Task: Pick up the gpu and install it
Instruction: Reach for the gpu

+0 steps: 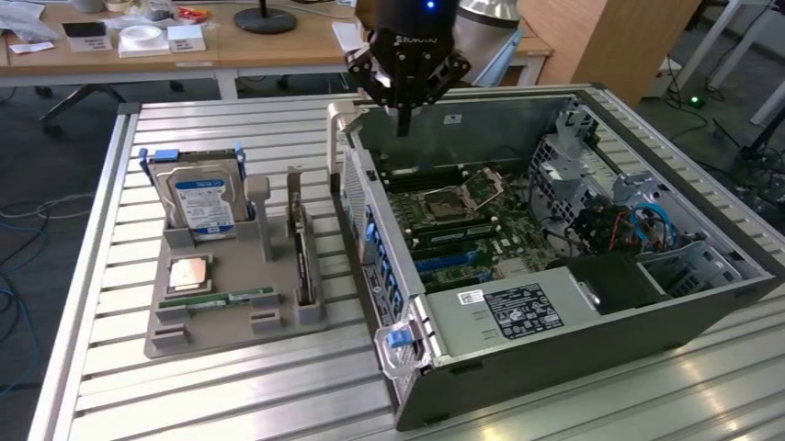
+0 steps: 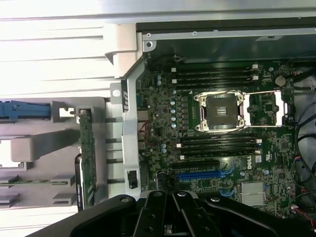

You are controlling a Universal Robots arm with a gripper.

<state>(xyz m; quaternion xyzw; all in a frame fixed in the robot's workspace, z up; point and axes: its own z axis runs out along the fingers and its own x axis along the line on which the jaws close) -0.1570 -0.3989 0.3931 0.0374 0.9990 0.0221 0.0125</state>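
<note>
The gpu (image 1: 301, 262) stands on its edge in a slot of the grey holder tray (image 1: 233, 326), its silvery bracket pointing up, just off the open computer case (image 1: 589, 340) on the exterior view's left. In the wrist view the gpu (image 2: 87, 158) shows edge-on as a green board with a black block on one face. My gripper (image 1: 402, 124) hangs above the far end of the case, over the motherboard (image 1: 460, 220), shut and holding nothing. Its black fingers (image 2: 165, 212) meet over the motherboard (image 2: 222, 123), near a blue expansion slot (image 2: 197, 175).
The holder tray also carries a hard drive with a blue-white label (image 1: 202, 202), a processor chip (image 1: 190, 273) and a narrow green memory stick (image 1: 221, 299). Cables and drive cages (image 1: 626, 230) fill the case's right side. A slatted metal table (image 1: 110, 239) lies under everything.
</note>
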